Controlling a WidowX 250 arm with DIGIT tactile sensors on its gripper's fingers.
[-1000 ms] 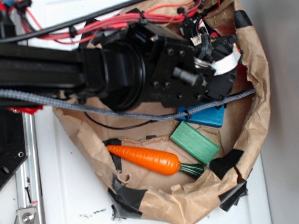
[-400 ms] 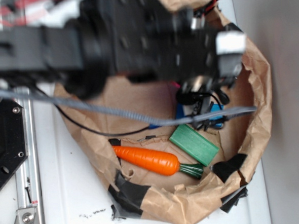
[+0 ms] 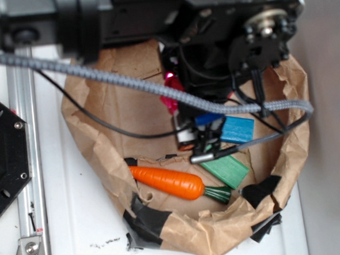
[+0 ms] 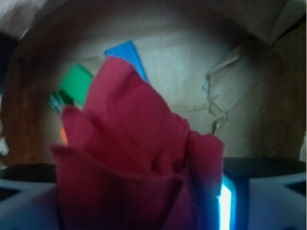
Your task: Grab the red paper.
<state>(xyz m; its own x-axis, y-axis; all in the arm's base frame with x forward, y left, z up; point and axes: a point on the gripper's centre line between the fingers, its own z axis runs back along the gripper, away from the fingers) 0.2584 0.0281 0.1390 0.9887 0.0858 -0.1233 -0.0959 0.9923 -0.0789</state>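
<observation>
The red paper is a crumpled red wad that fills the space between my gripper's grey fingers in the wrist view, and the jaws are closed against its sides. It sits well above the brown bag floor. From the exterior camera only a small patch of the red paper shows, under the raised black arm. My gripper is mostly hidden there by the arm and its cables.
A crumpled brown paper bag forms a bowl. Inside it lie a blue block, a green block and an orange toy carrot. A grey braided cable crosses the bowl. A metal rail runs along the left.
The arm has risen towards the exterior camera and shifted up in the frame. The red paper, hidden under the arm a second ago, now shows in the gripper.
</observation>
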